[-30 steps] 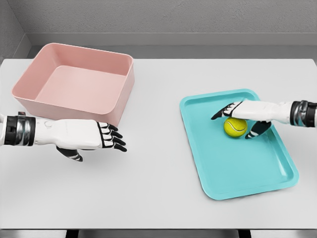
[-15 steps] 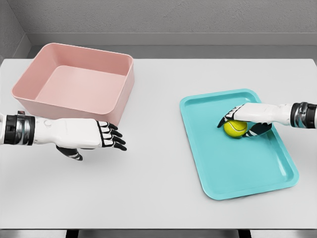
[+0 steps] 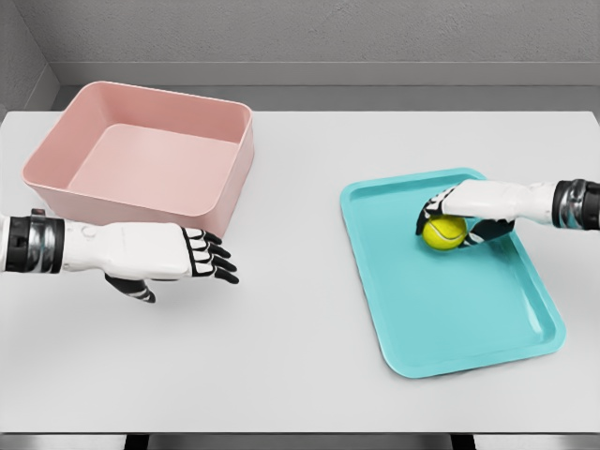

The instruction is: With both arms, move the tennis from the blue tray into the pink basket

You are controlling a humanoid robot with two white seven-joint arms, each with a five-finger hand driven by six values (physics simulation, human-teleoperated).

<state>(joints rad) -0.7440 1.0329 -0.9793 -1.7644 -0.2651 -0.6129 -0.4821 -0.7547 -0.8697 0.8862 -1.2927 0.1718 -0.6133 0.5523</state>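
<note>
Since a moment ago your right hand has curled its fingers around the tennis ball on the blue tray, so firm that grip before lifting toward the open-fingered left hand waiting beside the pink basket.

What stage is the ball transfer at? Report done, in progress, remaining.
Done: right hand has reached the tennis ball on the blue tray. In progress: its fingers curl around the ball. Remaining: handover to the open left hand, then into the empty pink basket.
</note>
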